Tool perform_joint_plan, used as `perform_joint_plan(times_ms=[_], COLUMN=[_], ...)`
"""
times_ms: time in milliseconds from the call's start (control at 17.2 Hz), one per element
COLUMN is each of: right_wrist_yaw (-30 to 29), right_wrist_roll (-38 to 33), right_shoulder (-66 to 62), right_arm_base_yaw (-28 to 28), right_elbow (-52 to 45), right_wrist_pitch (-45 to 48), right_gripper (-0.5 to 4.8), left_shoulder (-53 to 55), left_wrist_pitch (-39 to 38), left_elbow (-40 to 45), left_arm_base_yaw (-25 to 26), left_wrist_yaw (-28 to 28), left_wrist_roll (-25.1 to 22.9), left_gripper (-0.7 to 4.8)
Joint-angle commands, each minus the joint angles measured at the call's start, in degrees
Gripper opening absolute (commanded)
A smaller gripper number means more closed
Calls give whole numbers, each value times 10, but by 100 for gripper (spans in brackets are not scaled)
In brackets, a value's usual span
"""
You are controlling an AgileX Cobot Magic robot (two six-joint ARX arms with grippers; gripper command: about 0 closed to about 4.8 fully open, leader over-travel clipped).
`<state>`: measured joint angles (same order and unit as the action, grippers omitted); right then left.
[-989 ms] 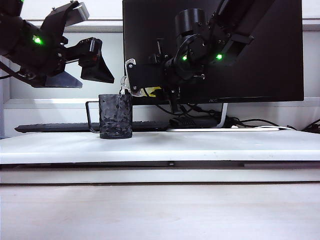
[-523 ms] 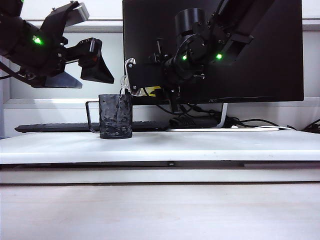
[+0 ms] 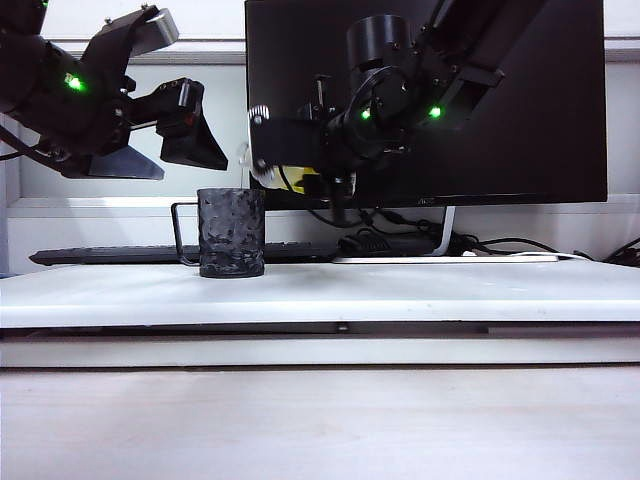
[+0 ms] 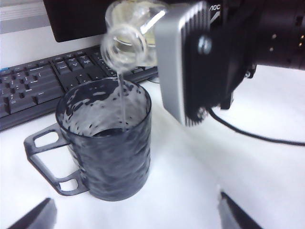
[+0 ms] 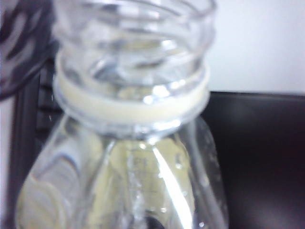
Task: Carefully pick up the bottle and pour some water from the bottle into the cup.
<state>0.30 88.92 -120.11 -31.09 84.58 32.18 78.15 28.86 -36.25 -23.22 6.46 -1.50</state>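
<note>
Right claw [image 3: 262, 145] clamped on bottle [image 4: 131, 36], tipped over cup [image 3: 231, 233] at frame centre-left; water [image 4: 123, 102] streams in. Left claw [image 3: 195, 125] hangs apart, empty. Thin plastic (likely crushable): grip mid-body, gently.

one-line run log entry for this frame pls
phase: pouring | right hand: shut on bottle, tipped over cup | water: thin stream into cup | left hand: open, left of cup

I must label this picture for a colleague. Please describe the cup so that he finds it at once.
Find the big monitor; before its left edge, on the white table, stands the cup. It is dark, dimpled, with a thin angular handle, directly under the tilted bottle in the right gripper.
</note>
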Motion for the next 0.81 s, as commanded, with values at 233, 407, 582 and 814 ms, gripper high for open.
perform_joint_plan(times_ms=[233, 407, 582, 814], right_wrist_yaw=[83, 160, 183, 221], right_wrist_roll=[-197, -333, -481, -649], right_shoulder=[8, 17, 40, 123], right_arm_base_yaw=[-8, -7, -6, -6], right_elbow=[4, 4, 4, 4], right_wrist_pitch=[73, 97, 53, -50], right_gripper=[175, 175, 175, 175], left_shoulder=[-2, -3, -17, -76], left_wrist_pitch=[4, 9, 17, 21], left_elbow=[-1, -1, -1, -1], left_arm_base_yaw=[0, 0, 0, 0], left_wrist_yaw=[4, 8, 26, 25], left_wrist_roll=[0, 5, 4, 5], left_gripper=[479, 479, 479, 479])
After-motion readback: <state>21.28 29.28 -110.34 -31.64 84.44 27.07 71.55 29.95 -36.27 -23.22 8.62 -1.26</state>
